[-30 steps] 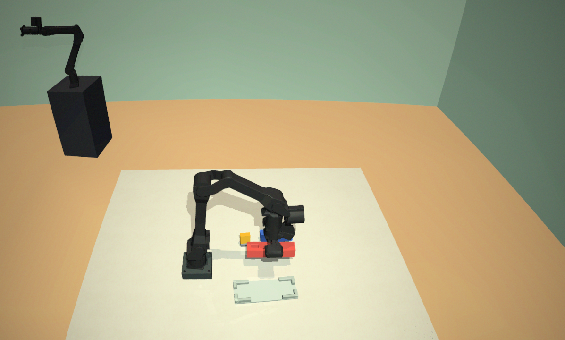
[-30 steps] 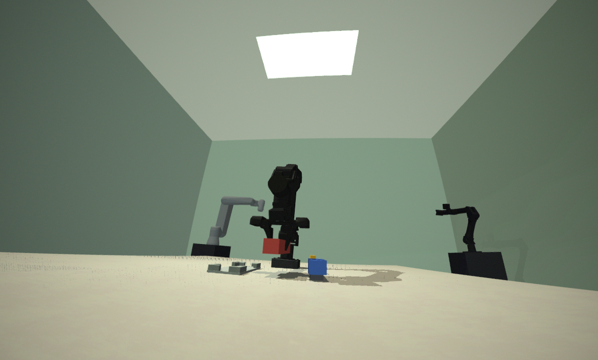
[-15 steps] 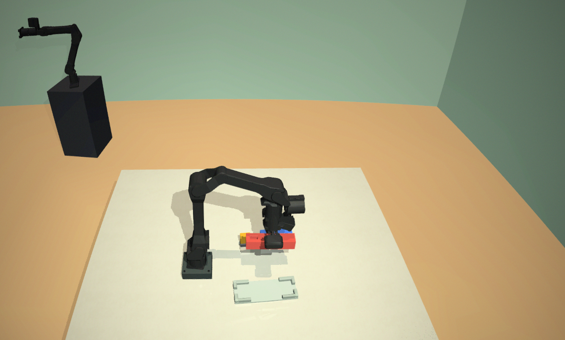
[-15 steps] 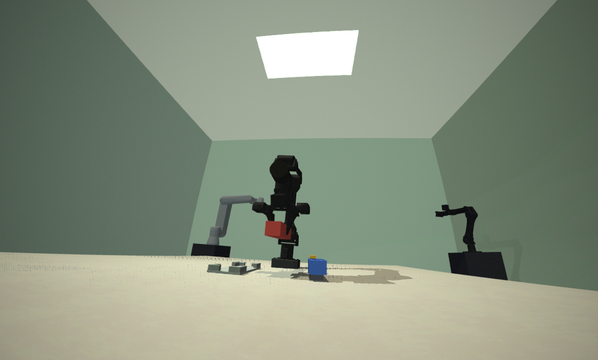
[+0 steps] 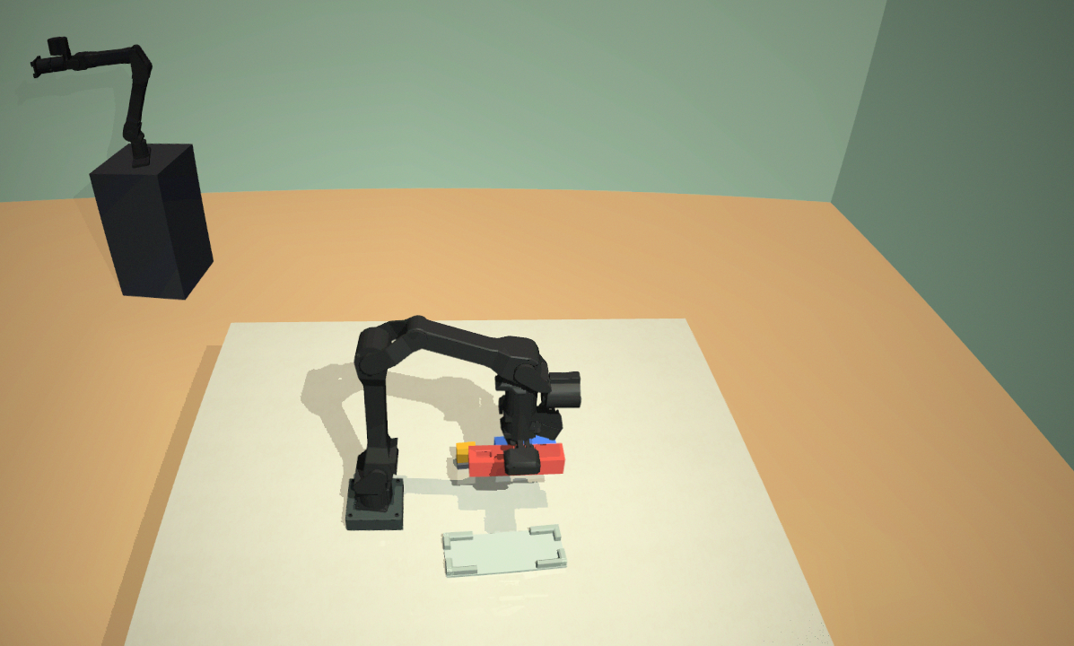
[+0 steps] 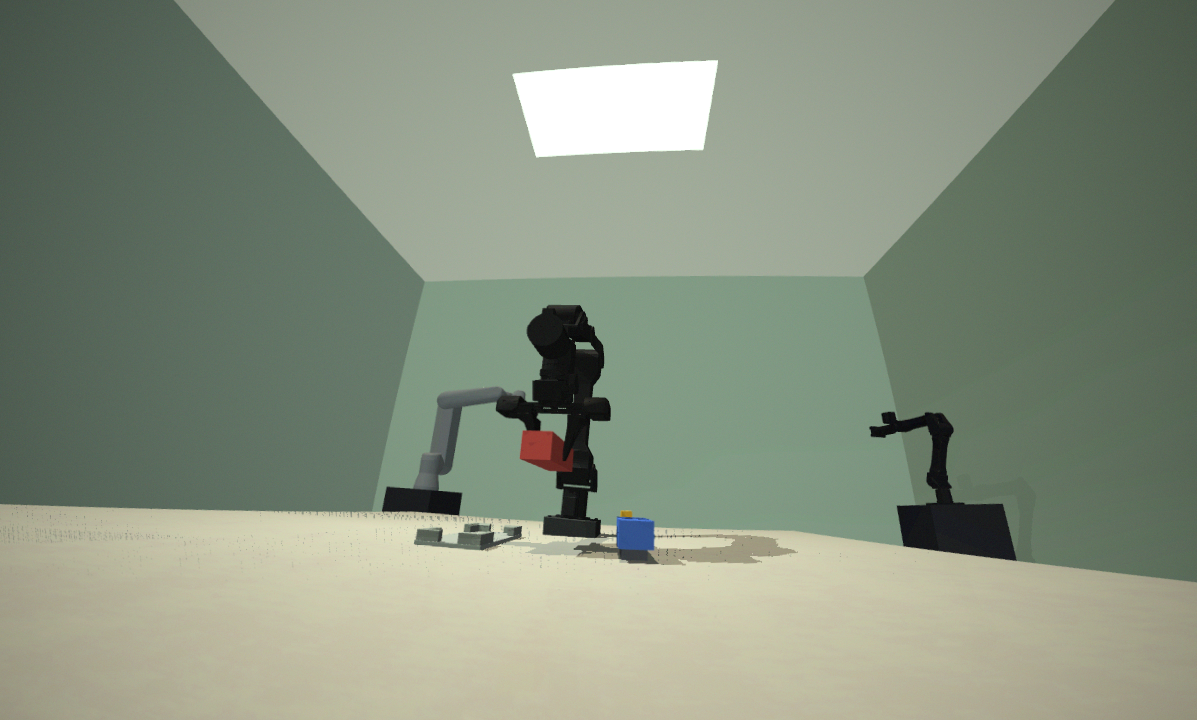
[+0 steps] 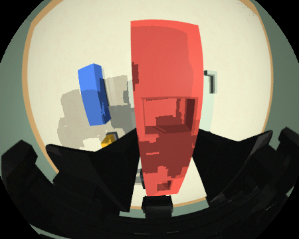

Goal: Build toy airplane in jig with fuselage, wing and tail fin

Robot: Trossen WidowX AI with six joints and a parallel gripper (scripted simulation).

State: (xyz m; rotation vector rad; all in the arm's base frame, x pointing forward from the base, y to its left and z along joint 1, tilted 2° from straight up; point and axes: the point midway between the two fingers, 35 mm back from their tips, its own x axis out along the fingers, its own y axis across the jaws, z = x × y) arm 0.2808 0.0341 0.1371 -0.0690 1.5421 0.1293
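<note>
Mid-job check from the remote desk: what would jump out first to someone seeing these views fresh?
The bright red fuselage, gripped and held up off the table, its two sockets facing the wrist camera. Next, the blue wing and the small yellow tail fin, both down on the pale table. Then the pale green cradle, with nothing seated in it.

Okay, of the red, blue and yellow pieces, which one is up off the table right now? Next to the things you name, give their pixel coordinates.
The red block [image 5: 482,466] [image 6: 539,449] [image 7: 163,60], pinched in the claw [image 5: 521,461] [image 7: 163,129]; the blue and yellow ones aren't gripped.
</note>
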